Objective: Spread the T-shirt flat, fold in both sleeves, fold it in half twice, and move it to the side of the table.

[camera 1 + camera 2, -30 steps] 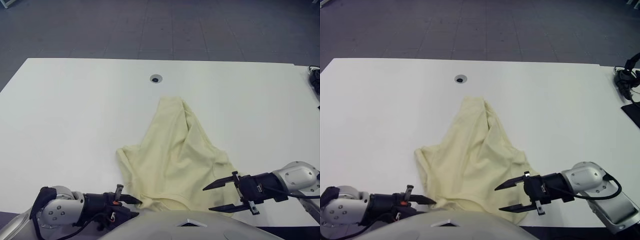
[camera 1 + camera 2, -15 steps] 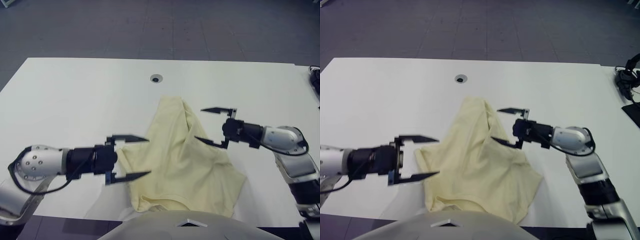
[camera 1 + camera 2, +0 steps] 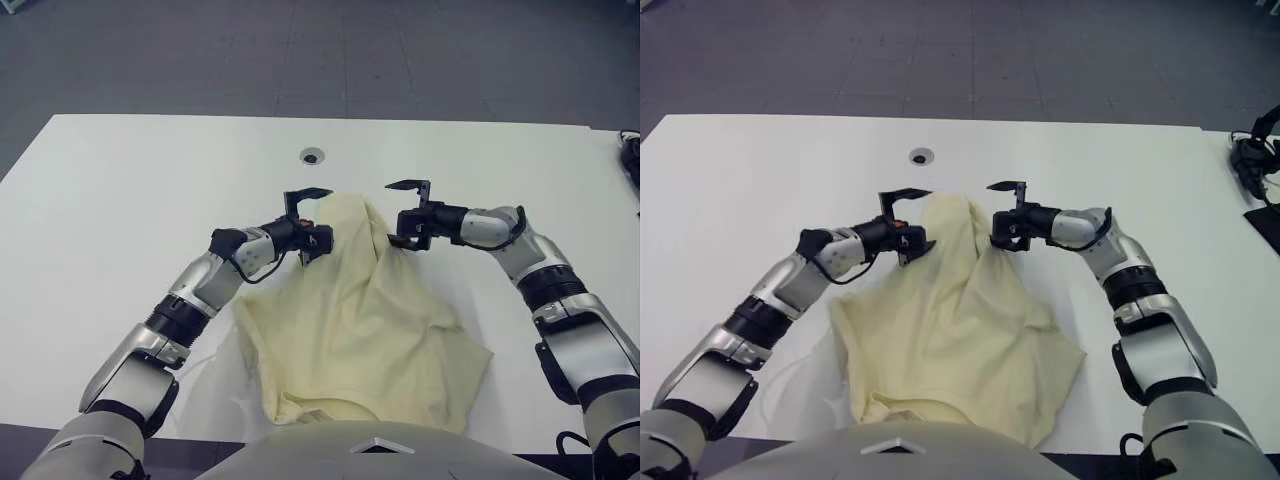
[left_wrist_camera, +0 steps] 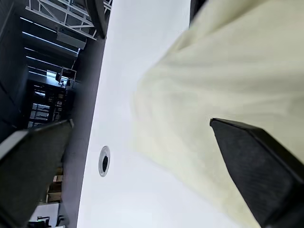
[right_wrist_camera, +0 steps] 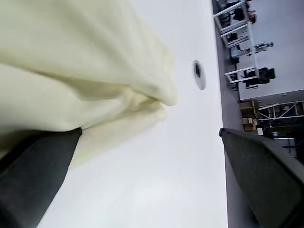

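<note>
A pale yellow T-shirt (image 3: 360,320) lies crumpled on the white table (image 3: 120,200), wide near me and narrowing to a bunched far end. My left gripper (image 3: 308,224) stands open at the left side of that far end, one finger over the cloth edge. My right gripper (image 3: 393,214) is open at the right side of the same end, its lower finger against a raised fold. In the left wrist view the shirt (image 4: 228,71) lies between the spread fingers (image 4: 256,166). The right wrist view has the cloth (image 5: 71,57) between its fingers (image 5: 33,175).
A small round hole (image 3: 313,157) sits in the table beyond the shirt. Dark cables (image 3: 1250,160) lie at the table's right edge. Bare table surface extends to the left and right of the shirt.
Both arms have swung from the near table edge out to the shirt's far end. The left gripper, narrow at the near hem a second ago, now stands open. The near right corner lies wider.
</note>
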You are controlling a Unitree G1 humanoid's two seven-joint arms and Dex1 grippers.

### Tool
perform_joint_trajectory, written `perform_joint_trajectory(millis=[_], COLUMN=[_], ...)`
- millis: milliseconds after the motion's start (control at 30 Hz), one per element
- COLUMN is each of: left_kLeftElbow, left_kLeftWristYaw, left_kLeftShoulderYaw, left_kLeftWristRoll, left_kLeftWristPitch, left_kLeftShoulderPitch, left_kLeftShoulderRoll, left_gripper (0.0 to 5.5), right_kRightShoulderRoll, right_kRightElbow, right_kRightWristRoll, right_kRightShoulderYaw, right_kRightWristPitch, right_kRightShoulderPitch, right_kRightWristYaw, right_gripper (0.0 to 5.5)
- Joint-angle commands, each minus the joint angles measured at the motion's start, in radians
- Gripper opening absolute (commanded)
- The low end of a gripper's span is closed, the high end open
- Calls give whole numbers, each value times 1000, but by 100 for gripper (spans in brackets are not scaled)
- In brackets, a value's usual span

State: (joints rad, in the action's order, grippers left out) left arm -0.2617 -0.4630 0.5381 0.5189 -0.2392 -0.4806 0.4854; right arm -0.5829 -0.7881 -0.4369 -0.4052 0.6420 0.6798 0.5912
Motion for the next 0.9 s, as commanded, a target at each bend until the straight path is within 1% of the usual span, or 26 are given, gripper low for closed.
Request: perform_joint_trajectory(millis=[33, 233, 333, 500, 633, 733, 800, 900], left_kLeftElbow=[-91, -84, -43, 39, 104, 126, 130, 104], left_kLeftWristYaw=[28, 35, 32, 21, 12, 11, 10, 27], left_kLeftShoulderYaw=[21, 2, -37, -81, -118, -139, -142, -137], left_kLeftWristRoll=[54, 76, 63, 47, 35, 30, 28, 33], left_kLeftWristPitch=[-53, -91, -94, -86, -67, -55, -49, -44], left_kLeftShoulderPitch=[-11, 51, 119, 217, 251, 251, 245, 214], left_kLeftShoulderRoll=[1, 61, 120, 173, 188, 182, 167, 125], left_gripper=[538, 538, 538, 538, 538, 538, 538, 538], right_kRightShoulderRoll=[6, -20, -80, -189, -235, -246, -232, -188], right_kRightElbow=[-126, -171, -153, -89, -31, 32, 76, 104], right_kRightWristRoll=[-79, -123, -148, -197, -191, -155, -116, -77], right_kRightShoulderYaw=[-62, -101, -106, -97, -80, -57, -35, 12], right_kRightWristPitch=[26, 66, 66, 41, 20, 7, 3, -17], right_kRightShoulderPitch=[18, 28, 17, -28, -69, -114, -143, -150], right_kRightWristYaw=[-10, -60, -88, -155, -169, -152, -148, -213], right_gripper=[540, 540, 540, 540, 540, 540, 540, 540])
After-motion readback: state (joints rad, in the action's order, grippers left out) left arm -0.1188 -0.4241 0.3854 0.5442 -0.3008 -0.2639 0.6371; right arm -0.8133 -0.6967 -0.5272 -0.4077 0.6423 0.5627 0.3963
